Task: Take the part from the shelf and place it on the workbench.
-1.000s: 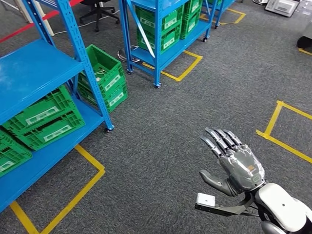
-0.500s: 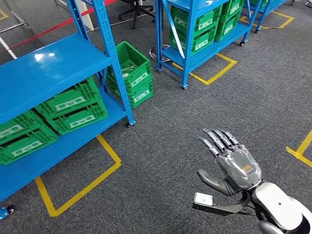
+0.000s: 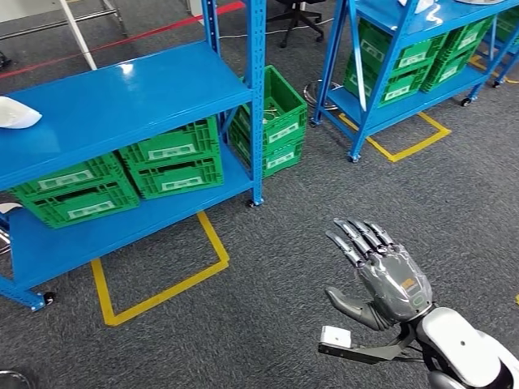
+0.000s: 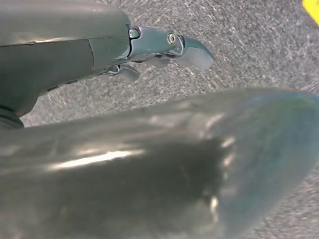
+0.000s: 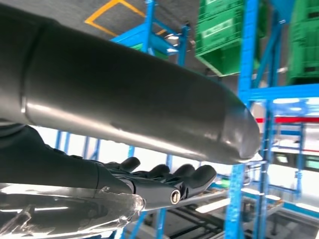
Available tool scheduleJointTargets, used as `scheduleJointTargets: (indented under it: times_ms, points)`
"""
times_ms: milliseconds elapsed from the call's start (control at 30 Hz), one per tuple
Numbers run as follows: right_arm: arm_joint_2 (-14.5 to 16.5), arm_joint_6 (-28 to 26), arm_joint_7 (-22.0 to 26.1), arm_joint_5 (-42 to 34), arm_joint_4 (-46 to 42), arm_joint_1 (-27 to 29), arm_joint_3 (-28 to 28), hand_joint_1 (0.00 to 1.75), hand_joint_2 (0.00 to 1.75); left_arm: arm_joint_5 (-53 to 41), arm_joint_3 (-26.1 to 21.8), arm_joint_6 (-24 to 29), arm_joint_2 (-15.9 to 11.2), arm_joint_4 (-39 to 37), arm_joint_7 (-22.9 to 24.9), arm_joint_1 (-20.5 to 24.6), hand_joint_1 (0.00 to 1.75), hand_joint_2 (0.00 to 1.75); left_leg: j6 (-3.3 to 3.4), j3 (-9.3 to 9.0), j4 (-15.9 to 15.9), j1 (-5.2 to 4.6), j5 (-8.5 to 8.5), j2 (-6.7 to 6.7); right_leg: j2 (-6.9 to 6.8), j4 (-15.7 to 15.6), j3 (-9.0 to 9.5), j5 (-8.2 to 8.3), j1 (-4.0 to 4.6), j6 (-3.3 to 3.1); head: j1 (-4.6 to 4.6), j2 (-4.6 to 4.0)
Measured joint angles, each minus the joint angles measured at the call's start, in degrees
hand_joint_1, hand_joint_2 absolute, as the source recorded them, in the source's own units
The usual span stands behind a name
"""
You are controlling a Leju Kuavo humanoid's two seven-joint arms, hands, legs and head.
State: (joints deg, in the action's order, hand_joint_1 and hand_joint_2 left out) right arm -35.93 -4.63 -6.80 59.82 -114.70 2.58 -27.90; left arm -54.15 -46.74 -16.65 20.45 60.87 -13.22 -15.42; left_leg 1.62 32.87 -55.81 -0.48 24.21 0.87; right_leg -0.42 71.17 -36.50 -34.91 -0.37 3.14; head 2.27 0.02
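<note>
Head view, left to right. Item one: a white part (image 3: 15, 113) at the left edge of the top deck of the near blue shelf (image 3: 122, 105), probably your task piece, though cut off by the frame so you cannot be sure. Item two: green crates (image 3: 173, 166) under that deck, stowed on the lower deck. Item three: a green crate stack (image 3: 276, 121) on the carpet beside the shelf's corner post. Item four: right hand (image 3: 383, 275), raised over the carpet, fingers spread, grasping nothing, well apart from the shelf, presumably readied for reaching. Left hand (image 4: 112, 59) hangs over carpet; whether it is clenched, you cannot tell.
</note>
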Motion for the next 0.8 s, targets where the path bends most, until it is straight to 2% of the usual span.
scheduleJointTargets:
  times_ms: [33, 67, 100, 133, 200, 233, 267, 300, 333, 367, 400, 467, 500, 533, 567, 600, 667, 700, 733, 800]
  points:
    - [0.0, 0.0, 0.0, 0.0, 0.1, 0.0, -0.1, 0.0, 0.0, 0.0, 0.0, 0.0, 0.0, 0.0, 0.0, 0.0, 0.0, 0.0, 0.01, -0.01, 0.0, 0.02, -0.01, 0.78, 0.16, 2.5, -1.46, -0.57, -0.05, 0.12, 0.0, 0.0]
    - [0.0, 0.0, 0.0, 0.0, 0.1, 0.0, -0.2, 0.0, 0.0, 0.0, -0.1, 0.0, 0.0, 0.0, 0.0, 0.0, 0.0, 0.0, 0.0, -0.05, 0.0, 0.05, -0.01, 1.59, 0.25, 2.9, -1.92, 0.03, -0.13, 0.21, -0.01, 0.0]
    - [0.0, 0.0, 0.0, 0.0, 0.1, 0.1, -0.3, 0.0, 0.0, 0.0, -0.1, 0.0, 0.0, 0.0, 0.0, 0.0, 0.0, 0.0, -0.07, -0.14, -0.1, 0.14, -0.01, 2.43, 0.46, 1.0, -1.22, 1.7, -0.25, 0.29, -0.02, 0.0]
    - [0.0, 0.0, 0.0, 0.0, 0.1, 0.1, -0.3, 0.0, 0.0, 0.0, -0.1, 0.0, 0.1, 0.0, 0.0, 0.0, 0.0, 0.0, -0.21, -0.23, -0.2, 0.26, 0.0, 3.25, 1.13, -2.7, 0.44, 4.0, -0.47, 0.44, -0.01, 0.0]
    - [0.0, 0.0, 0.0, 0.0, 0.1, 0.0, -0.4, 0.0, 0.0, 0.0, -0.1, 0.0, 0.0, 0.0, 0.0, 0.0, 0.0, 0.0, -0.82, -0.08, -0.6, 0.37, 0.08, 4.86, 3.7, -10.0, 3.97, 6.77, -0.96, 0.67, 0.0, 0.0]
    - [0.0, 0.0, 0.0, 0.0, 0.2, 0.0, -0.4, 0.0, 0.0, 0.0, -0.1, 0.0, 0.0, 0.0, 0.0, 0.0, 0.0, 0.0, -1.2, 0.18, -0.8, 0.41, 0.02, 5.56, 4.58, -12.0, 4.99, 7.16, -1.08, 0.57, -0.01, 0.0]
    - [0.0, 0.0, 0.0, 0.0, 0.2, 0.0, -0.4, 0.0, 0.0, 0.0, -0.1, 0.0, 0.0, 0.0, 0.0, 0.0, 0.0, 0.0, -1.61, 0.49, -0.8, 0.46, -0.14, 6.25, 4.85, -12.6, 5.34, 6.98, -1.04, 0.27, -0.03, 0.0]
    - [0.0, 0.0, 0.0, 0.0, 0.2, 0.0, -0.5, 0.0, 0.0, 0.0, -0.1, 0.0, 0.0, 0.0, 0.0, -0.2, 0.0, 0.0, -1.96, 0.79, -0.8, 0.56, -0.36, 6.89, 4.27, -12.7, 5.39, 7.11, -0.96, -0.2, -0.05, 0.0]
    - [0.0, 0.0, 0.0, 0.0, 0.2, -0.1, -0.5, 0.0, 0.0, -0.1, -0.2, 0.0, -0.1, 0.0, 0.0, -0.3, 0.0, 0.0, -2.26, 1.0, -0.7, 0.62, -0.47, 6.95, 3.57, -12.7, 5.37, 7.23, -0.94, -0.59, -0.07, 0.0]
    - [0.0, 0.0, 0.0, 0.0, 0.2, -0.2, -0.6, 0.0, 0.0, -0.2, -0.2, -0.1, -0.1, 0.0, -0.1, -0.4, 0.0, 0.0, -2.57, 1.33, -1.2, 0.54, -0.14, 5.99, 2.88, -12.7, 5.36, 7.33, -0.95, -0.98, -0.22, 0.0]
    - [0.0, -0.1, 0.0, 0.0, 0.2, -0.3, -0.6, 0.0, 0.0, -0.4, -0.3, -0.1, -0.1, 0.0, -0.1, -0.4, 0.0, 0.0, -2.82, 2.09, -2.6, 0.42, 0.85, 4.45, 2.13, -12.8, 5.37, 7.42, -0.97, -1.33, -0.38, 0.0]
    - [0.0, -0.2, -0.1, 0.0, 0.2, -0.3, -0.7, 0.0, 0.0, -0.9, -0.3, -0.1, -0.1, 0.0, -0.5, -0.1, 0.0, 0.0, -3.24, 5.29, -9.3, 0.25, 4.46, 0.96, 0.52, -12.8, 5.33, 7.4, -0.85, -1.81, -0.71, 0.0]
    - [0.0, -0.3, -0.1, 0.0, 0.2, -0.3, -0.7, 0.0, 0.0, -1.1, -0.3, -0.1, -0.1, 0.0, -0.6, 0.0, 0.0, 0.0, -3.36, 7.28, -13.3, 0.29, 6.18, 0.27, -0.32, -12.8, 5.3, 7.36, -0.75, -1.94, -0.72, 0.0]
    - [0.0, -0.3, -0.2, 0.0, 0.3, -0.2, -0.8, 0.0, 0.0, -1.2, -0.3, -0.2, -0.1, 0.0, -0.7, 0.1, 0.0, 0.0, -3.41, 8.77, -16.4, 0.33, 7.12, -0.03, -1.16, -12.8, 5.31, 7.3, -0.68, -2.01, -0.72, 0.0]
    - [0.0, -0.3, -0.2, 0.0, 0.3, -0.3, -0.9, 0.0, 0.0, -1.3, -0.3, -0.2, -0.1, 0.0, -0.7, 0.1, 0.0, 0.0, -3.38, 9.32, -17.5, 0.33, 6.99, -0.14, -1.93, -12.8, 5.34, 7.24, -0.62, -2.08, -0.73, 0.0]
    - [0.0, -0.3, -0.2, 0.0, 0.3, -0.3, -0.9, 0.0, 0.0, -1.3, -0.4, -0.2, -0.1, 0.0, -0.8, 0.0, 0.0, 0.0, -3.28, 8.65, -16.2, 0.33, 5.76, -0.26, -2.59, -12.8, 5.44, 7.18, -0.57, -2.1, -0.72, 0.0]
    - [0.0, -0.4, -0.2, -0.1, 0.3, -0.3, -0.9, 0.0, 0.0, -1.5, -0.5, -0.2, -0.1, 0.0, -0.8, 0.0, 0.0, 0.0, -2.81, 4.64, -8.8, 0.26, 2.06, -0.8, -3.5, -12.8, 5.72, 6.98, -0.46, -1.95, -0.71, 0.0]
    - [0.0, -0.4, -0.2, -0.3, 0.3, -0.4, -0.9, 0.0, 0.0, -1.5, -0.6, -0.2, -0.1, 0.0, -0.8, 0.0, 0.0, 0.0, -2.55, 2.55, -5.0, 0.18, 0.82, -1.16, -3.8, -12.8, 5.75, 6.84, -0.31, -1.74, -0.71, 0.0]
    - [0.0, -0.4, -0.2, -0.4, 0.3, -0.4, -0.9, 0.0, 0.0, -1.4, -0.6, -0.1, -0.1, 0.0, -0.7, 0.0, 0.0, 0.0, -2.48, 1.13, -2.4, 0.16, 0.12, -1.43, -4.02, -12.7, 5.62, 6.67, -0.12, -1.63, -0.67, 0.0]
    - [0.0, -0.2, -0.3, -0.6, 0.3, -0.5, -0.9, 0.0, 0.0, -1.3, -0.7, 0.3, -0.1, 0.0, -0.6, 0.0, 0.0, 0.0, -2.64, 0.28, -0.7, 0.13, 0.12, -1.63, -4.23, -12.7, 5.37, 6.43, 0.21, -1.98, -0.61, 0.0]
